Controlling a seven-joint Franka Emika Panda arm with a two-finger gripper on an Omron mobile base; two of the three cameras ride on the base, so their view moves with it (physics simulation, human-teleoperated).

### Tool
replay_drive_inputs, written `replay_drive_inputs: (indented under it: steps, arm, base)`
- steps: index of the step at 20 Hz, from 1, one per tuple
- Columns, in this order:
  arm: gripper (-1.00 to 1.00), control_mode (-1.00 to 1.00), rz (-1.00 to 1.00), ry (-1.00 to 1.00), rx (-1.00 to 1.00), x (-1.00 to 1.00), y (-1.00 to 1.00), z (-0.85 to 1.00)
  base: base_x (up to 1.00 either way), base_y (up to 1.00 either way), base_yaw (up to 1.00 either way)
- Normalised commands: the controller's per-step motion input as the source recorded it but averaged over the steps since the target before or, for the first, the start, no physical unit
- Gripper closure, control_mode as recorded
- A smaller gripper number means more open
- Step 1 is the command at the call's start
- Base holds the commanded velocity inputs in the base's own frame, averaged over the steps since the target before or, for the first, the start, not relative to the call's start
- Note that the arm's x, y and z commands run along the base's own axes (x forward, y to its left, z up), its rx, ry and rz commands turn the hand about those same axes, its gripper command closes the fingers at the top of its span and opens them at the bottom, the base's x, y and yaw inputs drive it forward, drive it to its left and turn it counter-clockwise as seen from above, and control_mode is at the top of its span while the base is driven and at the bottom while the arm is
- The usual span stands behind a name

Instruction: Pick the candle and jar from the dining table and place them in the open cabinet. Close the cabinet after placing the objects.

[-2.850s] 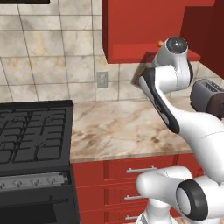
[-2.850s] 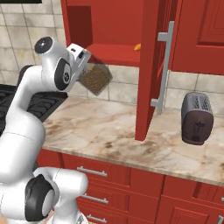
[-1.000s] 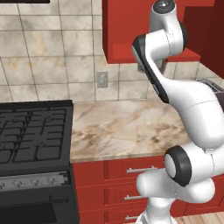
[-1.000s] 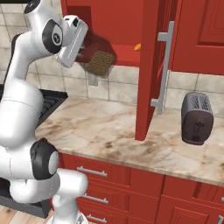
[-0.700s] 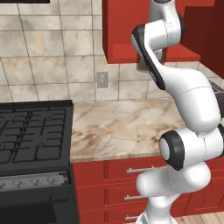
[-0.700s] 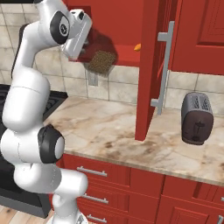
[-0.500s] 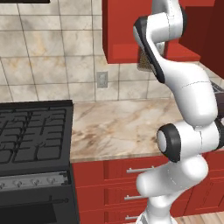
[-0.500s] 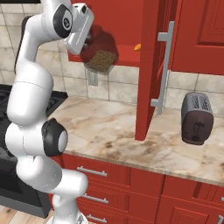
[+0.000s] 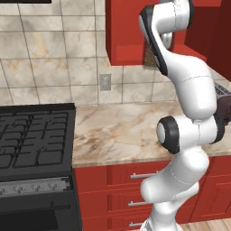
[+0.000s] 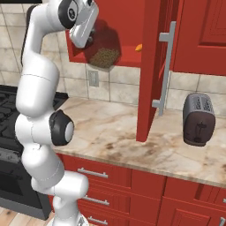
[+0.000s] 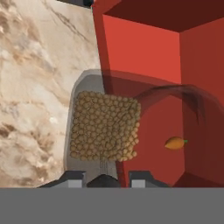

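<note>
Fingers (image 11: pixel 74 176) sit right behind the jar (image 11: pixel 105 127), one tip on each side of its near end. You can't tell from the hand view whether they pinch it or stand just off it. In the right base view the white hand is up at the left front of the open cabinet (image 10: pixel 128 17), with the jar (image 10: pixel 104 56) just under and ahead of it.

Jar: clear glass, tan grainy fill. It's at the cabinet's lower left front corner. In the hand view part of it overlaps the red cabinet floor and front edge and part hangs outside, over marble. You can't tell if it rests on the cabinet floor.

Inside the cabinet, a small orange item (image 11: pixel 175 142) lies on the floor, right of the jar and apart from it. The right base view shows it too (image 10: pixel 139 47), near the door.

The cabinet door (image 10: pixel 150 66) is swung open toward you, with its vertical silver bar handle (image 10: pixel 164 66) on the outer face.

Room:
- Table (image 10: pixel 110 128): beige, brown-veined marble top over red drawers (image 10: pixel 114 176) with horizontal silver handles.
- Dark toaster (image 10: pixel 198 119): stands on the table at the right, well apart from the arm.
- Black gas stove (image 9: pixel 31 135): butts against the table's left end.
- Backsplash (image 9: pixel 54 58): beige tiles.
- Wall outlet (image 9: pixel 105 82): on the tiles, below the cabinet.
</note>
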Motion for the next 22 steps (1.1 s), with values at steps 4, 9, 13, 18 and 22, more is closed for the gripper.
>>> replay_drive_inputs:
  steps: [4, 9, 13, 18, 22]
  arm:
    - [1.00, -1.00, 0.00, -0.16, 0.00, 0.20, -0.05, 0.00]
    - [1.00, -1.00, 0.02, -0.25, 0.00, 0.06, -0.08, -0.01]
    - [1.00, -1.00, 0.03, -0.24, 0.00, 0.08, -0.04, -0.07]
    - [1.00, -1.00, 0.02, -0.04, 0.00, 0.40, 0.00, -0.17]
    - [1.00, -1.00, 0.02, 0.07, 0.00, 0.60, 0.00, -0.10]
  base:
    - [0.00, 0.00, 0.00]
    - [0.00, 0.00, 0.00]
    - [0.00, 0.00, 0.00]
    - [0.00, 0.00, 0.00]
    - [0.00, 0.00, 0.00]
